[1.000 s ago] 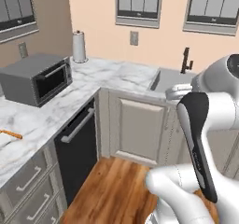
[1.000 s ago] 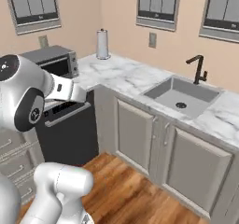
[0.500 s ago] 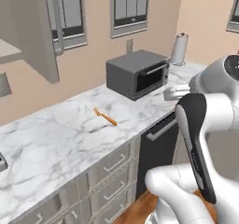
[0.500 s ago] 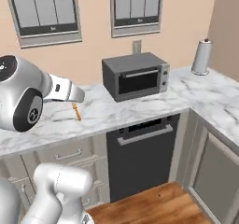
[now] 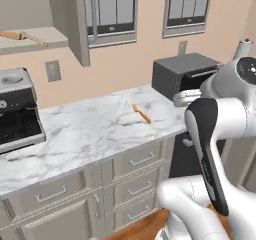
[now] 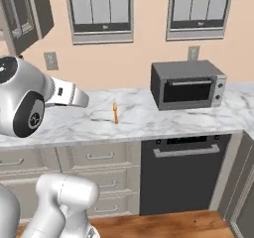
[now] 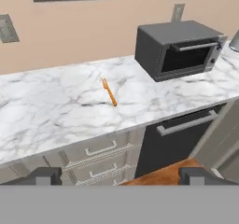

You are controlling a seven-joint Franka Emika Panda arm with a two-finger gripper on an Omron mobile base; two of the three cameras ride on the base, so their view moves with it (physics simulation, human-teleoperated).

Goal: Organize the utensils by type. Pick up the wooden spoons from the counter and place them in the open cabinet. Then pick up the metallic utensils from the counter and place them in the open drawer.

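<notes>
base drove left; orange fork (image 7: 109, 92) on counter (image 7: 56, 106), claw (image 7: 119, 175) wide.

The white arm is folded up high, its hand (image 7: 119, 176) empty with fingers spread wide.

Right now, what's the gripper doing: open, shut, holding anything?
Gripper: jaws wide open, holding nothing; orange fork lies on the counter ahead.

A slim orange fork (image 7: 109, 92) lies on the white marble counter (image 7: 56, 106) veined in grey, above beige-grey drawer fronts (image 7: 100, 149). The boxy microwave (image 7: 179, 49) is dark grey, the wall (image 7: 84, 31) peach, and the floor strip (image 7: 163, 174) reddish-brown wood.
</notes>
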